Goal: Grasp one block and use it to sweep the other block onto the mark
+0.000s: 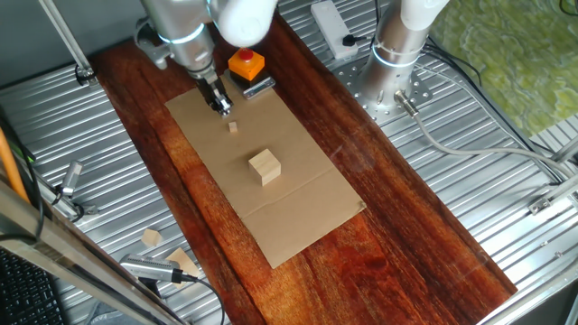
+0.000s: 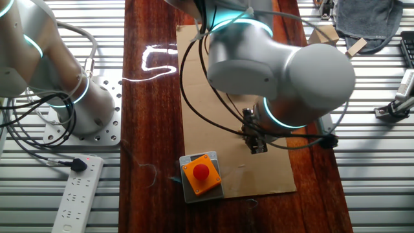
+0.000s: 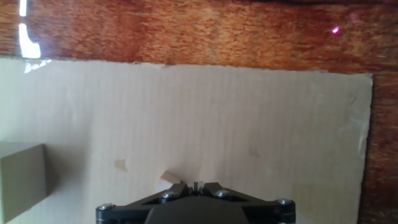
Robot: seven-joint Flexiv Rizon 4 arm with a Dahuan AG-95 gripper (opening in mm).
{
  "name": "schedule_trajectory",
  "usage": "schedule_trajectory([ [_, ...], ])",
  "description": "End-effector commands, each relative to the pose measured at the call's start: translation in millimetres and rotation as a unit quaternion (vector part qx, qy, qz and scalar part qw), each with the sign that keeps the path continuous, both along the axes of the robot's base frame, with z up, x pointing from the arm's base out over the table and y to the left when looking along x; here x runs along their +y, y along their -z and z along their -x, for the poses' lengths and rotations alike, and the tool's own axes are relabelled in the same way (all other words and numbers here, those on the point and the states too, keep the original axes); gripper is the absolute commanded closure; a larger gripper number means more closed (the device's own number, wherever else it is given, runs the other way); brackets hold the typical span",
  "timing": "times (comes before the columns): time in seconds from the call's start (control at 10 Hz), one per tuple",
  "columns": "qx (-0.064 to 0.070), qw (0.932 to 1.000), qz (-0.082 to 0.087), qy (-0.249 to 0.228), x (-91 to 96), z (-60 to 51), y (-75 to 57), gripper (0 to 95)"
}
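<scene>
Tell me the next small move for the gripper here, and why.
Probably shift the gripper toward the tiny block and lower it to grasp. It hangs beside that block, not over it, holding nothing visible. The larger cube sits untouched further along the cardboard sheet. The jaws are closed.

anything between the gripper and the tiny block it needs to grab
Nothing visible. The gripper hangs just above and behind the tiny block, with only bare cardboard between them. The bigger cube sits farther along, not in that path.
</scene>
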State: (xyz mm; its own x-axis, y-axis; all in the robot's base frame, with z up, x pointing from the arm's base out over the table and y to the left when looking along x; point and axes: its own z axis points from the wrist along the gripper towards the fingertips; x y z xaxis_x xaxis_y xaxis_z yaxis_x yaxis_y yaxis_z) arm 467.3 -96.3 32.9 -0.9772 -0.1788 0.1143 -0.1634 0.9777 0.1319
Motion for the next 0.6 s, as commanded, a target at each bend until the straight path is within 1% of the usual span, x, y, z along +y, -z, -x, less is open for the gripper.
schedule_trajectory([
  [0.1, 0.001, 1.0, 0.001, 0.007, 1.8, 0.6, 2.8, 95.0],
  [0.4, 0.004, 0.9997, -0.001, 0.024, 3.2, 0.2, 4.4, 95.0],
  [0.6, 0.013, 0.9988, -0.009, 0.046, 3.4, 0.6, 4.8, 95.0],
])
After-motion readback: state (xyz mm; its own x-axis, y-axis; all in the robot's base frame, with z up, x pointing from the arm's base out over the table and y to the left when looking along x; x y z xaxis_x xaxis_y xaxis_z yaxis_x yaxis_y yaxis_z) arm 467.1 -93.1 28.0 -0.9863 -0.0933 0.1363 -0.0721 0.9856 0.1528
